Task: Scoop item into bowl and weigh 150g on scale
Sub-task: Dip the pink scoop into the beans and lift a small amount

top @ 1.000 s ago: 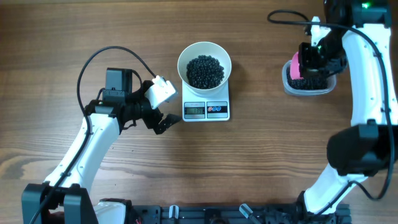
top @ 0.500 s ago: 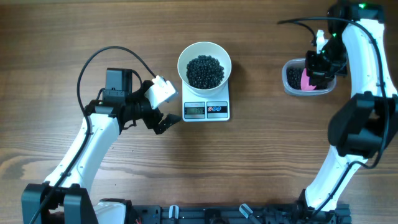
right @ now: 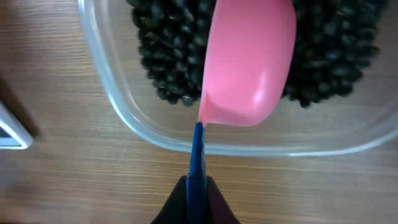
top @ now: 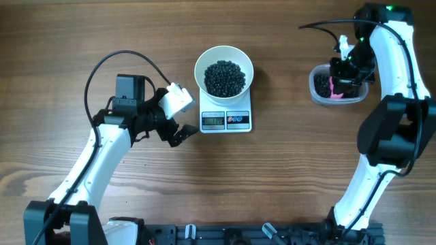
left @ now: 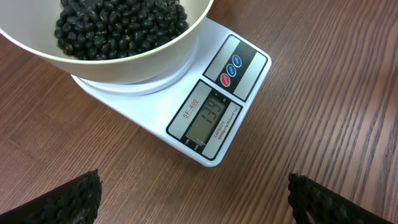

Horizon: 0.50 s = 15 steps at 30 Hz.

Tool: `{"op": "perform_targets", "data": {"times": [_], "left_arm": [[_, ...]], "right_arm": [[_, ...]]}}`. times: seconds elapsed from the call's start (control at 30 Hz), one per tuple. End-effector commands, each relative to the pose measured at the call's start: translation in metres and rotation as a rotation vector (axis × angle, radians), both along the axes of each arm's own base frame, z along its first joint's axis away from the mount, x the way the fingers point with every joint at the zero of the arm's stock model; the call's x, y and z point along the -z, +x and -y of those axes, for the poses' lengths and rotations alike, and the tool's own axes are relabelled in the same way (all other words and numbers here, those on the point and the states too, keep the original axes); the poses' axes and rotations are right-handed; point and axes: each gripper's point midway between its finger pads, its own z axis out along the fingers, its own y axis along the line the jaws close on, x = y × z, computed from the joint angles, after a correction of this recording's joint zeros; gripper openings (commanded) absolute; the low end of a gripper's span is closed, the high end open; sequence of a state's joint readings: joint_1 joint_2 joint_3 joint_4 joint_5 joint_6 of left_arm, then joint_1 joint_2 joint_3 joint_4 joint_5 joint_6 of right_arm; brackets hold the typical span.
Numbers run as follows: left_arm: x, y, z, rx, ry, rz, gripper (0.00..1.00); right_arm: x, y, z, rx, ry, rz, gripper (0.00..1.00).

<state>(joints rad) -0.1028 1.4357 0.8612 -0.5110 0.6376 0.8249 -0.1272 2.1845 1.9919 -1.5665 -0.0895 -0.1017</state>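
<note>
Your right end effector (right: 198,190), pinching the pink scoop (right: 249,68), has dipped it into the clear container (right: 118,115). The beans (top: 224,77) fill the bowl (top: 201,62) on the scale (left: 214,118), reading 139, so a small top-up looks due. Your left end effector (left: 199,202) hangs spread nearby.

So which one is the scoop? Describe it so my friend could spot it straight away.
Look to the far right of the wooden table, where a clear plastic container of black beans stands. The scoop sits in it over the beans, its thin blue handle pinched by the right end effector. It is the only pink thing here; the bowl and scale are white.
</note>
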Motion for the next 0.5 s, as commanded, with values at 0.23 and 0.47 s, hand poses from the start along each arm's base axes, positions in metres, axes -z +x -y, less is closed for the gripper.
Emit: {"op": "perform_targets", "data": {"times": [0.23,0.47], "left_arm": [[0.004,-0.004,0.003,0.01,-0.019,-0.02,1.0],[0.004,-0.004,0.003,0.01,-0.019,-0.02,1.0]], "right_arm": [[0.007,0.001,-0.019,-0.037,0.24,0.006,0.04],[0.003,0.001,0.008,0.027,0.299,0.042,0.04]]}}
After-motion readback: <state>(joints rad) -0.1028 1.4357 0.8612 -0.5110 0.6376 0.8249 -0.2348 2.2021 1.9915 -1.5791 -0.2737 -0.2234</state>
